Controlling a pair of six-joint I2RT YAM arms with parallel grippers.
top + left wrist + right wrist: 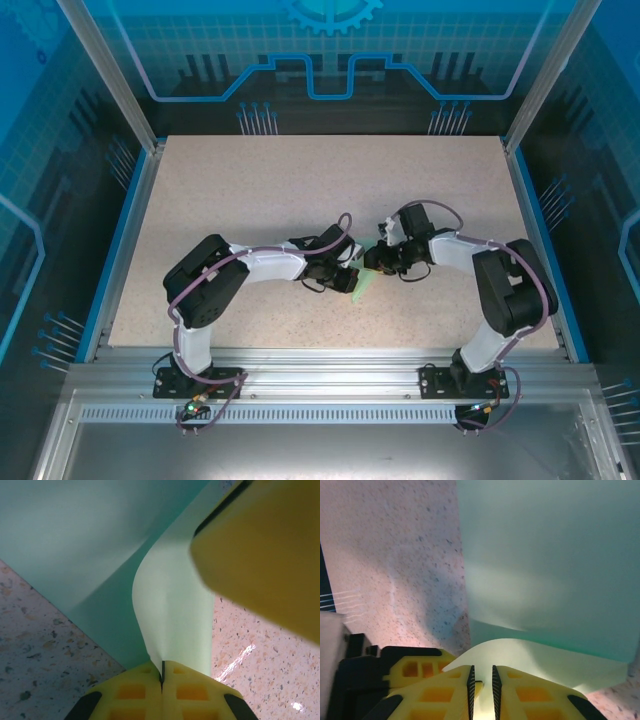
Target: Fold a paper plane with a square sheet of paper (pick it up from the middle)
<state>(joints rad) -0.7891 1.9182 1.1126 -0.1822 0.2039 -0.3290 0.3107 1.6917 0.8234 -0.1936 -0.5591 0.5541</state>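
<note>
The left end effector (161,669) is pressing its yellow fingers fully together and pinching the lower tip of a thin pale mint-green sheet of paper (170,610). From there the sheet is rising away in a curved, folded band. The right end effector (481,672) is holding its yellow fingers with black pads almost together, leaving only a slim gap. A curled edge of the sheet (545,555) is running into that gap, but it is not yet gripping the paper.

From above, the left end effector (350,281) and the right end effector (379,259) are meeting nose to nose near the middle of the speckled beige tabletop (300,190). The sheet (365,284) is showing only as a small green sliver between and just below them.

The left wrist view is showing one yellow finger (260,550) of the right end effector lying against the paper at upper right. The right wrist view is instead showing a broad, flat panel of the sheet standing over the tabletop (395,555).

The paper is sitting well apart from every edge. Bare tabletop is stretching out to the blue side strip (118,250), the far edge and the near aluminium rail (320,365).
</note>
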